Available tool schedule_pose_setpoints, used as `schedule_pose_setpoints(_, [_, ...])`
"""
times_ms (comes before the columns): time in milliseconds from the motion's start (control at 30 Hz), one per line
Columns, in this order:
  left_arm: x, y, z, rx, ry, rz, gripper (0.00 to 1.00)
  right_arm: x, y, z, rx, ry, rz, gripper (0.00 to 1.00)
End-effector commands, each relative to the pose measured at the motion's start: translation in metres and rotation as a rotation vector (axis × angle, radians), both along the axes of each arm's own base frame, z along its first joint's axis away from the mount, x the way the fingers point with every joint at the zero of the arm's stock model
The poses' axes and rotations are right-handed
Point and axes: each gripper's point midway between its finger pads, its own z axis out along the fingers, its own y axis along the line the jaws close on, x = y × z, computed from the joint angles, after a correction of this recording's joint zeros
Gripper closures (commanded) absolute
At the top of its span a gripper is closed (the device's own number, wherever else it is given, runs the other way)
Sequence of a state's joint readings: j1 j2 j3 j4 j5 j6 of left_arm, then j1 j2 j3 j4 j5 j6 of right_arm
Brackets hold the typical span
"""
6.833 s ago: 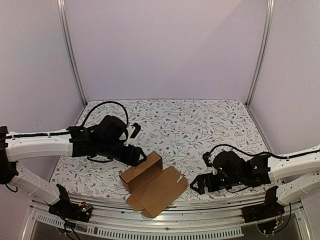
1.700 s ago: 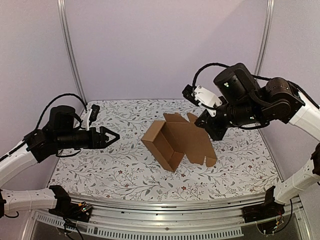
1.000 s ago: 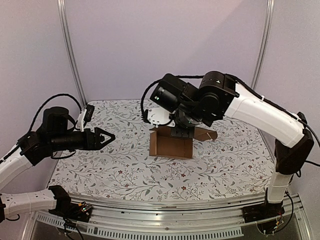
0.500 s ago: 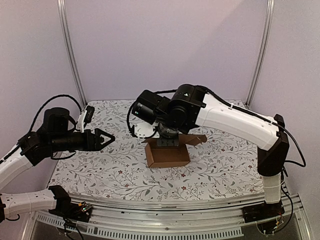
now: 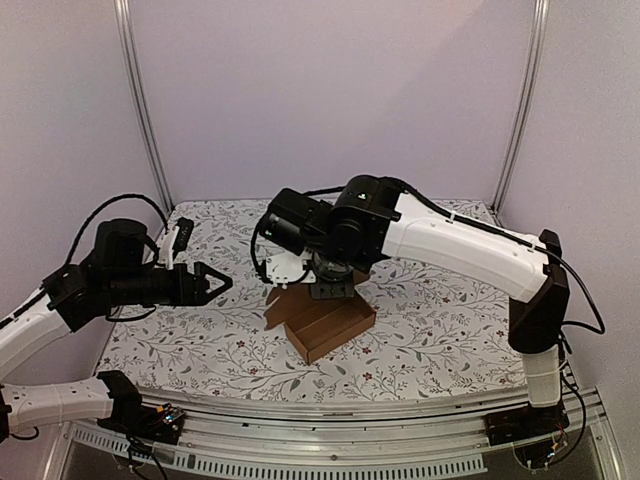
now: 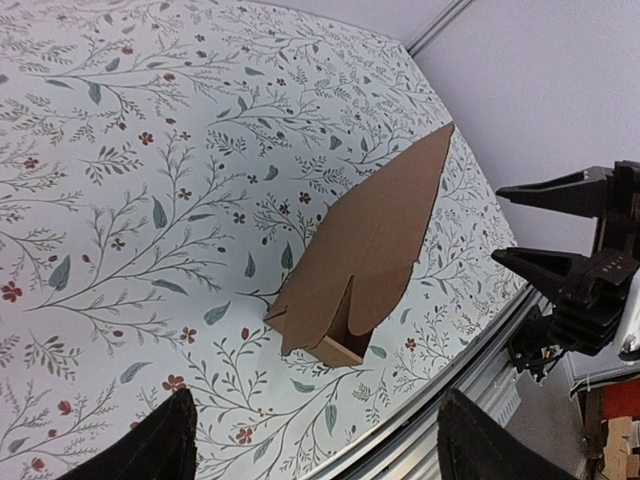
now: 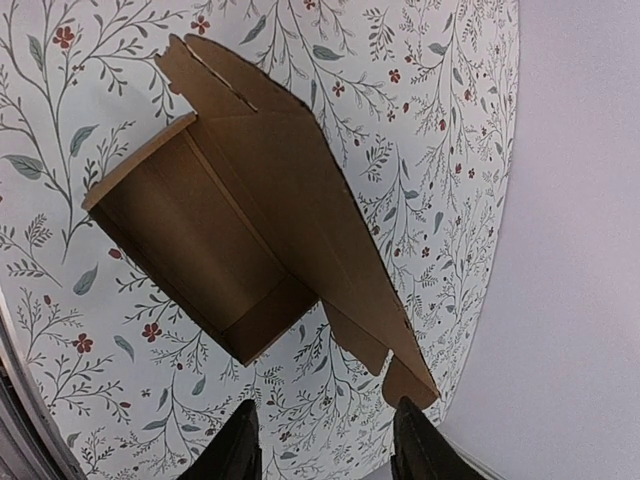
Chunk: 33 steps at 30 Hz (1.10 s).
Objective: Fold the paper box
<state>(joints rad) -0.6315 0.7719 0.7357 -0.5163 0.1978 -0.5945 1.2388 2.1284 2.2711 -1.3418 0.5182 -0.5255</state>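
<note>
The paper box sits on the tabletop near the front, walls up, lid flap splayed. The left hand hovers off to its left, fingers apart. The right hand hangs above it, fingers apart, empty. It looks mid-fold: next, grip that flap and close it.

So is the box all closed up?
No, the paper box is open, its hollow inside showing and a long flap sticking out to one side.
</note>
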Motion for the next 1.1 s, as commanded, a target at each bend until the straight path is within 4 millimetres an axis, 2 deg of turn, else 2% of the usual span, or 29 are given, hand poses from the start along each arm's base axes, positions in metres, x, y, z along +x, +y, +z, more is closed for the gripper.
schedule_pose_setpoints(0, [0.003,0.002,-0.012,0.028,0.017,0.010,0.20,-0.016,-0.033,0.016,-0.068,0.040,-0.003,0.54])
schedule_pose_setpoints(133, [0.003,0.002,-0.019,0.040,0.033,0.011,0.19,-0.011,-0.039,0.037,0.055,0.010,-0.035,0.47])
schedule_pose_setpoints(167, [0.003,0.002,-0.021,0.042,0.040,0.011,0.20,-0.007,-0.047,0.050,0.112,-0.002,-0.061,0.45])
schedule_pose_setpoints(300, [0.002,0.000,-0.035,0.053,0.083,0.005,0.20,0.013,-0.073,0.071,0.295,-0.022,-0.189,0.41])
schedule_pose_setpoints(400, [0.002,-0.001,-0.044,0.061,0.106,0.005,0.21,0.028,-0.096,0.076,0.429,-0.048,-0.290,0.36])
schedule_pose_setpoints(533, [0.002,-0.004,-0.053,0.068,0.135,-0.002,0.22,0.044,-0.123,0.065,0.564,-0.017,-0.418,0.34])
schedule_pose_setpoints(700, [-0.004,-0.013,-0.067,0.053,0.197,-0.043,0.25,0.063,-0.149,0.031,0.693,0.096,-0.571,0.38])
schedule_pose_setpoints(733, [-0.005,-0.015,-0.071,0.051,0.208,-0.052,0.26,0.065,-0.154,0.018,0.715,0.135,-0.607,0.38])
schedule_pose_setpoints(800, [-0.006,-0.020,-0.074,0.048,0.213,-0.073,0.28,0.073,-0.164,0.008,0.770,0.188,-0.667,0.40])
schedule_pose_setpoints(900, [-0.005,-0.028,-0.077,0.057,0.198,-0.112,0.31,0.078,-0.170,-0.016,0.839,0.292,-0.737,0.43])
schedule_pose_setpoints(1067, [-0.003,-0.039,-0.087,0.104,0.172,-0.142,0.39,0.079,-0.169,-0.035,0.903,0.360,-0.762,0.41])
